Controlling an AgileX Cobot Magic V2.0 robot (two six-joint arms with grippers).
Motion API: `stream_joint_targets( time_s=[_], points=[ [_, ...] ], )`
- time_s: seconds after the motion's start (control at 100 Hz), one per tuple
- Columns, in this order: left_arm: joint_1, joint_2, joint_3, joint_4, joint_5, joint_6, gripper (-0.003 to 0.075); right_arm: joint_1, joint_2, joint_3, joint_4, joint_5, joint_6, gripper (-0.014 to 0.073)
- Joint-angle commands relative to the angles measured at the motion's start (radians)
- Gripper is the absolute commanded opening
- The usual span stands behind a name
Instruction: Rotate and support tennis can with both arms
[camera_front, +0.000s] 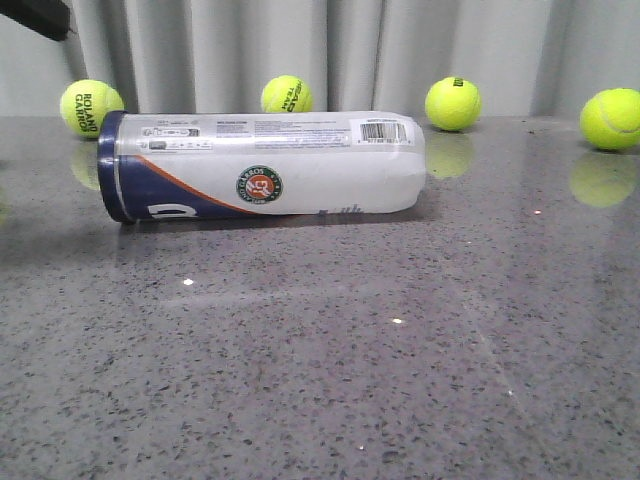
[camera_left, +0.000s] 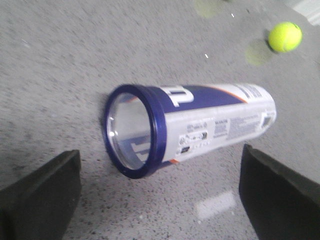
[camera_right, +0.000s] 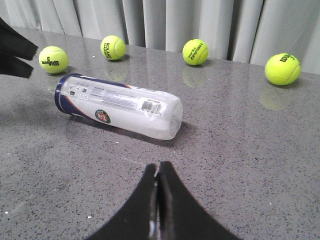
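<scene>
Right gripper pinched shut | left gripper wide open | slide your open fingers around tennis can end slowly.

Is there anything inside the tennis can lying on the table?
The tennis can looks empty: through its clear end in the left wrist view only the label's inner side shows, with no balls. The label hides most of the interior in the other views, so the far end cannot be confirmed.

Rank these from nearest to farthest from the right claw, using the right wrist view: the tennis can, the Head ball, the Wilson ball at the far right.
From the right claw:
1. Tennis can, lying on its side, nearest.
2. Wilson ball, far right by the curtain.
3. Head ball, middle back; close to the Wilson ball's distance.
</scene>
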Motion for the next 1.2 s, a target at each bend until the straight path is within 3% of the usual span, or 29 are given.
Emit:
stream_joint_targets(
  time_s=[0.0,0.24,0.62,0.94,1.08,1.19],
  points=[
    [-0.001,0.038,-0.034,-0.119,0.045,0.065,0.0599,-0.008,0.008,-0.025,-0.016,-0.086,-0.002,-0.0069],
    [-0.02,0.16,-0.034,-0.263,0.089,0.193,0.0598,-0.008,0.008,-0.025,-0.016,-0.086,-0.002,-0.0069],
    [-0.167,0.291,-0.131,-0.284,0.058,0.232,0.0598,-0.008,0.008,-0.025,-0.016,-0.086,-0.002,-0.0069],
    [-0.183,0.39,-0.181,-0.342,0.136,0.234,0.0596,-0.008,0.008,-0.025,-0.016,-0.086,-0.002,-0.0069],
    [-0.183,0.404,-0.187,-0.346,0.155,0.25,0.052,-0.008,0.008,-0.025,-0.016,-0.085,-0.002,-0.0069],
    [-0.181,0.404,-0.187,-0.346,0.155,0.25,0.0377,-0.008,0.008,-0.025,-0.016,-0.085,-0.002,-0.0069]
  ],
)
